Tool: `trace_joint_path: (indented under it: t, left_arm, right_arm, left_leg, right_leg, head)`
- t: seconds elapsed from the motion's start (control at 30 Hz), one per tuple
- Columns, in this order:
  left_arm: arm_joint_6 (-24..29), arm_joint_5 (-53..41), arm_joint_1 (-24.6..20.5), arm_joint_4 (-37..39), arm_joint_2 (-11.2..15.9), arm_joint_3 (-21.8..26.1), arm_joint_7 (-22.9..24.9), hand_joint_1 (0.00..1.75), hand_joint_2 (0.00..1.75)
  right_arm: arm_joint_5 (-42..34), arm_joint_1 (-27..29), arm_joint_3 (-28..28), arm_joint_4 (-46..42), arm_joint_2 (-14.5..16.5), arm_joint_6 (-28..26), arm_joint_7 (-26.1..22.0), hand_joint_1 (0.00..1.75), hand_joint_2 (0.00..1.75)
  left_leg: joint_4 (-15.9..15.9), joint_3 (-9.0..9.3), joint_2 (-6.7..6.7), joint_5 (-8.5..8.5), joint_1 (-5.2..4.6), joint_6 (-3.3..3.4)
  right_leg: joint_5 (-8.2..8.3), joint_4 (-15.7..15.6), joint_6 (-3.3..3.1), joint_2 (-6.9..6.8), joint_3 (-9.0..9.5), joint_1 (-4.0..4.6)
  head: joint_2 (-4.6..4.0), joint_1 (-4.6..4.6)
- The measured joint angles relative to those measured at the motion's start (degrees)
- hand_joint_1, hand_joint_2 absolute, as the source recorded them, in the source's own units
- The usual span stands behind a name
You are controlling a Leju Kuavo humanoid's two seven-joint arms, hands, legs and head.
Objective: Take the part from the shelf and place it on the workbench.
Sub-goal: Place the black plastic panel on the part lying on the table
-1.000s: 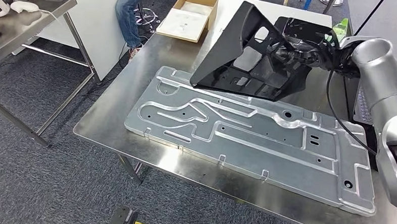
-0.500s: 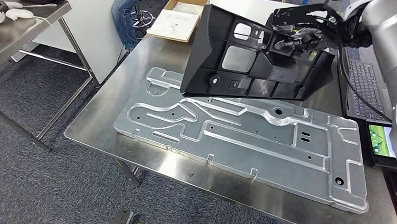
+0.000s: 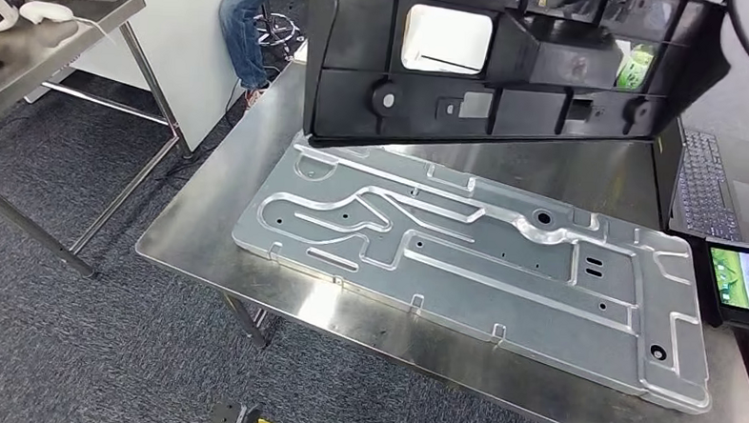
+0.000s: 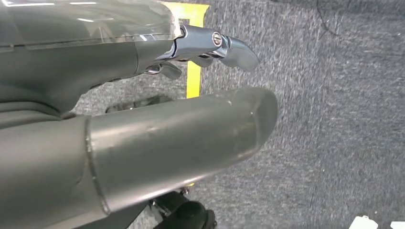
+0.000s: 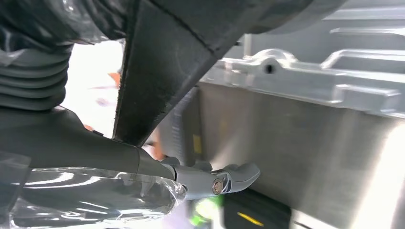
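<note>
The right hand (image 5: 143, 157) is clamped on the black part (image 3: 491, 74); seen from its wrist, a dark rib of the part (image 5: 157, 71) runs between the grey thumb and the fingers (image 5: 234, 176), which curl beneath it. From the head view the part hangs in the air over the far side of the surface (image 3: 208, 223), tilted so its ribbed, boxed inner face looks toward me, with a square window through which something pale shows. Its lower edge sits above the far edge of the long aluminium plate (image 3: 483, 264), and I cannot tell whether the two touch.

The left hand (image 4: 143, 143) hangs down beside the robot over grey carpet (image 4: 334, 119), fingers (image 4: 224, 47) loosely apart and holding nothing, with a strip of yellow floor tape (image 4: 193, 81) behind them.

The plate lies flat on the steel surface, running from the far left toward the near right, its face stamped with raised channels and small holes. At the right end of the surface sits a laptop keyboard (image 3: 710, 188), and just nearer than it a small screen (image 3: 739, 285) glowing green. Off to the left stands another metal table (image 3: 54, 35) carrying white items, and behind it a person's jeans-clad leg (image 3: 240, 29) shows beside a white panel (image 3: 178, 41).
</note>
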Motion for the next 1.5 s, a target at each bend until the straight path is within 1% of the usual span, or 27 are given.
trace_joint_path:
  t: [0.03,0.1,0.17,0.27,0.33,0.4,0.43,0.47,0.5,0.57,0.63,0.7,0.77,0.83,0.9,0.93,0.97,1.0,1.07,1.1,1.13,1.2,1.3,1.33,1.43,1.47,1.5]
  left_arm:
    - [-0.02,0.01,0.07,0.00,-0.15,0.01,0.01,0.00,0.00]
    - [-0.02,0.02,0.10,0.00,-0.36,0.02,0.01,0.00,0.00]
    - [-0.03,0.02,0.10,0.00,-0.47,0.03,0.01,0.00,0.00]
    - [-0.02,0.07,0.11,0.00,-0.56,0.05,-0.01,0.00,0.00]
    - [0.01,0.22,0.11,0.00,-0.55,0.11,-0.06,0.00,0.00]
    - [0.10,0.46,0.10,0.00,-0.54,0.27,-0.14,0.00,0.00]
    - [0.17,0.59,0.11,0.00,-0.52,0.39,-0.19,0.00,0.00]
    - [0.24,0.73,0.11,0.00,-0.51,0.50,-0.21,0.00,0.00]
    - [0.29,0.84,0.11,0.00,-0.49,0.60,-0.25,0.00,0.00]
    - [0.48,1.05,0.10,0.00,-0.41,0.79,-0.34,0.00,0.00]
    - [0.77,1.26,0.08,0.00,-0.33,1.02,-0.50,0.00,0.00]
    - [1.03,1.61,0.08,0.00,-0.25,1.25,-0.67,0.00,0.00]
    - [1.16,1.97,0.06,0.00,-0.17,1.45,-0.78,0.00,0.00]
    - [1.26,2.15,0.03,0.00,-0.11,1.57,-0.83,0.00,0.00]
    - [1.57,2.23,0.05,0.00,-0.08,1.74,-0.83,0.00,0.00]
    - [1.83,2.27,0.07,0.00,-0.08,1.86,-0.78,0.00,0.00]
    - [2.05,2.26,0.10,0.00,-0.08,1.98,-0.71,0.00,0.00]
    - [2.23,2.20,0.10,0.00,-0.10,2.06,-0.60,0.00,0.00]
    - [2.46,1.97,0.07,0.00,-0.18,2.10,-0.34,0.00,0.00]
    - [2.58,1.86,0.05,0.00,-0.26,2.11,-0.22,0.00,0.00]
    - [2.68,1.79,0.02,0.00,-0.31,2.13,-0.11,0.00,0.00]
    - [2.90,1.74,-0.02,0.00,-0.41,2.14,0.04,0.00,0.00]
    - [3.20,1.75,-0.10,0.00,-0.51,2.14,0.05,0.00,0.00]
    - [3.28,1.76,-0.09,0.00,-0.51,2.14,0.04,0.00,0.00]
    - [3.39,1.78,0.04,0.00,-0.51,2.16,0.05,0.00,0.00]
    - [3.40,1.79,0.04,0.00,-0.51,2.17,0.05,0.00,0.00]
    - [3.42,1.80,0.03,0.00,-0.51,2.17,0.05,0.00,0.00]
  right_arm:
    - [0.53,-0.56,-0.49,0.58,0.17,0.01,1.14,0.00,0.00]
    - [1.74,-1.44,-1.54,1.44,0.46,0.01,2.09,0.00,0.00]
    - [2.39,-1.82,-2.47,2.05,0.74,0.01,2.16,0.00,0.00]
    - [3.96,-2.08,-3.35,2.69,1.03,0.01,1.78,0.00,0.00]
    - [6.02,-2.27,-4.09,2.95,1.37,0.01,0.80,0.00,0.00]
    - [8.83,-2.26,-4.94,3.20,1.78,0.01,-0.88,0.00,0.00]
    - [10.48,-2.16,-5.30,3.35,1.94,0.01,-2.04,0.00,0.00]
    - [11.94,-2.05,-5.52,3.48,2.04,0.00,-3.10,0.00,0.00]
    - [13.51,-1.97,-5.73,3.60,2.10,-0.09,-4.30,0.00,0.00]
    - [17.25,-1.93,-6.02,3.78,2.15,-0.93,-7.74,0.00,0.00]
    - [22.37,-1.71,-6.10,3.79,2.14,-2.86,-13.57,0.00,0.00]
    - [28.16,-0.80,-5.62,2.94,1.94,-5.74,-20.41,0.00,0.00]
    - [31.88,0.24,-4.73,1.66,1.49,-8.21,-24.65,0.00,0.00]
    - [33.09,0.92,-4.06,0.72,0.94,-10.37,-26.51,0.00,0.00]
    - [35.12,2.67,-3.20,-1.79,-0.40,-17.12,-29.55,0.00,0.00]
    - [37.25,4.18,-2.37,-3.97,-1.55,-23.89,-31.56,0.00,0.00]
    - [39.82,5.89,-1.28,-6.32,-2.88,-32.69,-33.44,0.00,0.00]
    - [42.64,7.53,0.04,-8.54,-4.28,-43.33,-34.93,0.00,0.00]
    - [46.30,9.64,2.49,-11.53,-6.75,-63.62,-36.28,0.00,0.00]
    - [47.14,10.11,3.43,-12.67,-7.82,-71.36,-36.61,0.00,0.00]
    - [47.56,10.34,4.14,-13.74,-8.68,-76.25,-36.80,0.00,0.00]
    - [49.13,10.66,5.53,-16.07,-10.21,-79.38,-36.55,0.00,0.00]
    - [52.67,11.51,7.66,-19.80,-12.59,-80.03,-34.85,0.00,0.00]
    - [53.30,11.71,8.08,-20.81,-13.30,-80.74,-34.28,0.00,0.00]
    - [53.73,12.09,8.80,-22.98,-14.56,-81.91,-33.53,0.00,0.00]
    - [53.78,12.34,9.00,-23.50,-14.81,-82.01,-33.51,0.00,0.00]
    - [53.81,12.59,9.13,-23.92,-15.04,-82.06,-33.51,0.00,0.00]
  left_leg:
    - [0.10,0.13,-0.04,-0.16,0.01,-0.13]
    - [0.33,0.18,-0.04,-0.44,-0.19,-0.54]
    - [0.41,0.12,0.09,-0.50,-0.35,-1.00]
    - [0.94,-0.09,0.21,-1.11,-0.33,-1.74]
    - [5.02,-1.77,0.23,-3.72,-0.23,-2.20]
    - [12.82,-5.19,0.23,-7.27,-0.09,-2.50]
    - [15.89,-6.67,0.23,-8.15,-0.04,-2.58]
    - [17.11,-7.37,0.23,-8.00,-0.03,-2.59]
    - [15.84,-6.88,0.23,-6.68,-0.03,-2.52]
    - [8.21,-3.47,0.24,-2.61,-0.03,-2.20]
    - [2.01,-0.60,0.20,-0.58,-0.16,-1.88]
    - [0.79,-0.07,0.14,-0.60,-0.34,-1.60]
    - [0.38,0.02,0.16,-0.24,-0.17,-0.94]
    - [-0.17,0.14,0.20,0.17,0.02,-0.20]
    - [-0.23,0.12,0.22,0.25,-0.02,0.08]
    - [-0.20,0.12,0.21,0.24,-0.03,0.11]
    - [-0.14,0.14,0.20,0.22,-0.04,0.13]
    - [-0.05,0.15,0.15,0.20,-0.05,0.14]
    - [0.14,0.14,-0.01,0.10,-0.12,0.08]
    - [0.24,0.06,-0.08,0.02,-0.28,-0.03]
    - [0.31,-0.03,-0.09,-0.03,-0.40,-0.18]
    - [0.31,-0.08,-0.06,-0.07,-0.51,-0.60]
    - [1.37,-0.50,0.01,-1.13,-0.44,-1.46]
    - [3.35,-1.37,0.05,-2.45,-0.41,-1.75]
    - [14.58,-6.27,0.13,-7.52,-0.07,-2.36]
    - [16.90,-7.38,0.14,-7.93,-0.01,-2.46]
    - [16.92,-7.47,0.14,-7.17,0.02,-2.48]
  right_leg:
    - [2.24,-3.92,-0.10,-0.04,1.77,-0.05]
    - [4.77,-10.59,-0.43,-0.04,4.86,0.21]
    - [4.81,-12.50,-0.78,0.14,5.61,0.53]
    - [5.05,-12.94,-1.62,0.19,5.70,0.24]
    - [5.23,-13.23,-2.26,0.10,5.86,-0.04]
    - [5.21,-13.19,-2.52,0.10,5.87,0.05]
    - [5.19,-13.15,-2.55,0.11,5.89,0.11]
    - [5.15,-13.10,-2.56,0.13,5.91,0.14]
    - [5.11,-13.04,-2.54,0.14,5.96,0.16]
    - [4.91,-12.88,-2.38,0.16,6.06,0.18]
    - [4.80,-12.66,-1.98,0.26,5.90,0.37]
    - [4.95,-12.72,-1.41,0.37,5.73,0.53]
    - [4.66,-12.55,-0.82,0.34,5.61,0.41]
    - [2.41,-9.19,-0.32,0.26,4.13,0.26]
    - [-1.00,-2.03,0.09,0.20,0.82,0.19]
    - [-2.05,1.27,0.26,0.18,-0.81,0.15]
    - [-2.01,2.73,0.33,0.16,-1.66,0.11]
    - [-0.88,1.97,0.28,0.14,-1.44,0.07]
    - [3.21,-5.21,-0.14,0.10,1.69,0.11]
    - [4.75,-9.01,-0.39,0.08,3.43,0.28]
    - [5.62,-11.62,-0.61,0.08,4.58,0.46]
    - [5.74,-13.08,-0.91,0.19,5.21,0.86]
    - [6.03,-13.77,-1.79,0.07,5.56,0.54]
    - [6.16,-14.00,-2.10,-0.05,5.66,0.35]
    - [6.17,-13.97,-2.50,-0.08,5.65,0.28]
    - [6.12,-13.89,-2.54,0.03,5.67,0.29]
    - [6.03,-13.76,-2.53,0.16,5.69,0.28]
  head:
    - [0.00,0.01]
    - [0.00,-0.01]
    - [0.00,-0.02]
    - [0.00,-0.02]
    - [0.00,-0.04]
    - [0.00,-0.04]
    - [0.00,-0.03]
    - [0.00,-0.03]
    - [0.00,-0.03]
    - [0.00,-0.03]
    - [0.00,-0.02]
    - [0.00,-0.03]
    - [0.00,-0.02]
    - [0.00,-0.01]
    - [0.00,0.00]
    - [0.00,-0.01]
    - [0.00,0.00]
    - [0.00,0.01]
    - [0.00,0.01]
    - [0.00,-0.01]
    - [0.00,-0.02]
    - [0.00,-0.03]
    - [0.00,-0.03]
    - [0.00,-0.03]
    - [0.00,-0.05]
    - [0.00,-0.05]
    - [0.00,-0.04]
